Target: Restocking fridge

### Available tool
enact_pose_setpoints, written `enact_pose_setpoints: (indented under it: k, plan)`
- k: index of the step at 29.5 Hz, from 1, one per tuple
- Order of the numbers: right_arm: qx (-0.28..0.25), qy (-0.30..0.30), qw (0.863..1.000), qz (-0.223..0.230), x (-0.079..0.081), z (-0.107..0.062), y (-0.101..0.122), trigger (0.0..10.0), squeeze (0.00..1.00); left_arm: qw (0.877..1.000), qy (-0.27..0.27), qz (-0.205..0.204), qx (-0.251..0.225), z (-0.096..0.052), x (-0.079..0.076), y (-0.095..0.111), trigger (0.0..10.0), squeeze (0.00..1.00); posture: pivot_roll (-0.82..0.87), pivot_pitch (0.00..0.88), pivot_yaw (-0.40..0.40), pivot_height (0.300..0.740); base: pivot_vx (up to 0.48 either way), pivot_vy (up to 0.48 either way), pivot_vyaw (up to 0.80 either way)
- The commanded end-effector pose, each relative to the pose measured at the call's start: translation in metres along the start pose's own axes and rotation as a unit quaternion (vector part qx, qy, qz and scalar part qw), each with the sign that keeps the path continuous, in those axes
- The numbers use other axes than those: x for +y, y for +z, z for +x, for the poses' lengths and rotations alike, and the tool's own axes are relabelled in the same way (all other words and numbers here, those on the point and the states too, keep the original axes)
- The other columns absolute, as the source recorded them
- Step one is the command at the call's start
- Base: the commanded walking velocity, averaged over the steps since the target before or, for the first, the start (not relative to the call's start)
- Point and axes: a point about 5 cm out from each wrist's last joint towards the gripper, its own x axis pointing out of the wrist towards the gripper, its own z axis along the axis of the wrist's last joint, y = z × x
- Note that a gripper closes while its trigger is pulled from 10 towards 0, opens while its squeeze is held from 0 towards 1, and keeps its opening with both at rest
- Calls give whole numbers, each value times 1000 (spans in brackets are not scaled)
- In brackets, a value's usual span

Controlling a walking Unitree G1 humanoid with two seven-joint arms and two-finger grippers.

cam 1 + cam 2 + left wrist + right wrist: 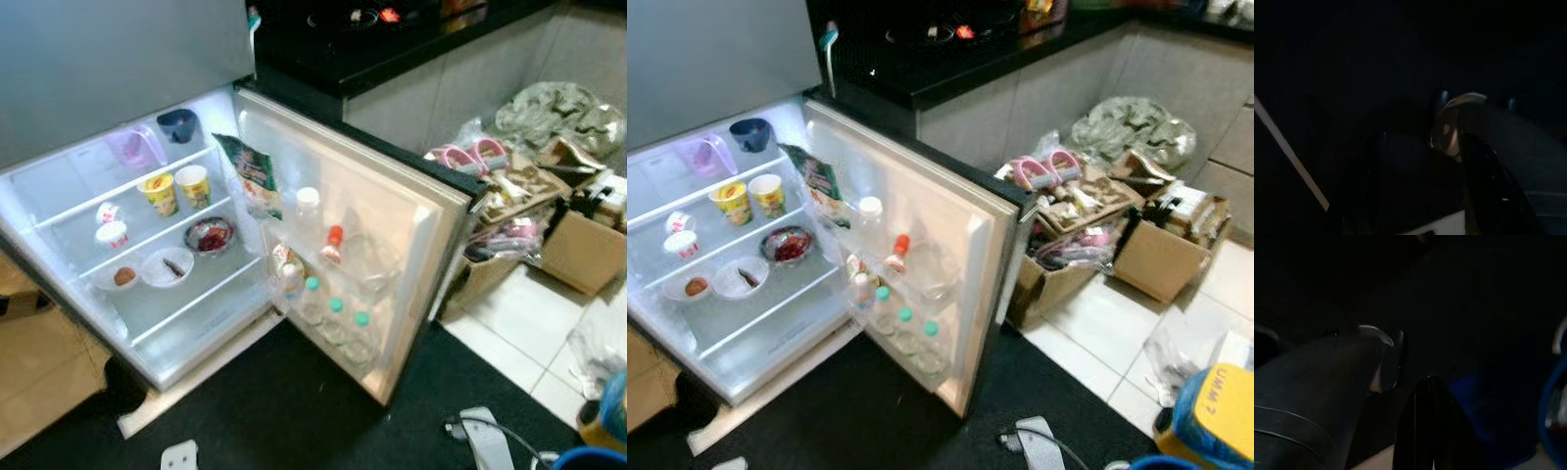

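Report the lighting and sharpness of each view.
Left eye view: fridge interior lit bright from within, washing out the shelves; black counter very dark; everything soft. Right eye view: same, cardboard boxes in even room light. Left wrist view and right wrist view: nearly black, faint shapes, so the jaws cannot be judged.

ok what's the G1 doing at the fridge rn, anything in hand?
Nothing is being handled. The robot stands facing the fridge, whose door is swung wide open. The shelves hold two yellow cups, a few small bowls and a pink container; bottles sit in the door rack. Both wrist views are very dark, so the arms look idle. Cardboard boxes of clutter sit on the floor to the robot's right.
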Motion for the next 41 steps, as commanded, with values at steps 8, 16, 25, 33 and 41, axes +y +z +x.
enact_pose_setpoints:
  k: [8, 16, 25, 33, 41]
  plan:
    - [-2, -11, 1000, 16, -3, -1, -6, 10000, 0, 1000, 4, 3, -3, 0, 2, 3, 10000, 0, -65, 0, 18, 740, 0, 0, -772]
    - [-28, -2, 1000, 10, 0, 0, 8, 10000, 0, 1000, 0, 6, -4, 0, 0, 3, 10000, 0, -63, 0, 19, 740, 0, 0, -96]
    - [-35, 1, 999, 9, 1, 0, 12, 10000, 0, 1000, 2, 7, -7, 0, 2, 5, 10000, 0, -62, 0, 20, 740, 0, 0, 0]
    - [-33, 2, 999, 10, 2, 0, 10, 10000, 0, 1000, 6, 10, -5, 0, 3, 4, 10000, 0, -62, 0, 20, 740, 0, 0, 0]
    - [-15, 6, 1000, 7, 4, 1, 2, 10000, 0, 1000, 8, 12, -3, 0, 4, 3, 10000, 0, -60, 0, 19, 740, 0, 0, -781]
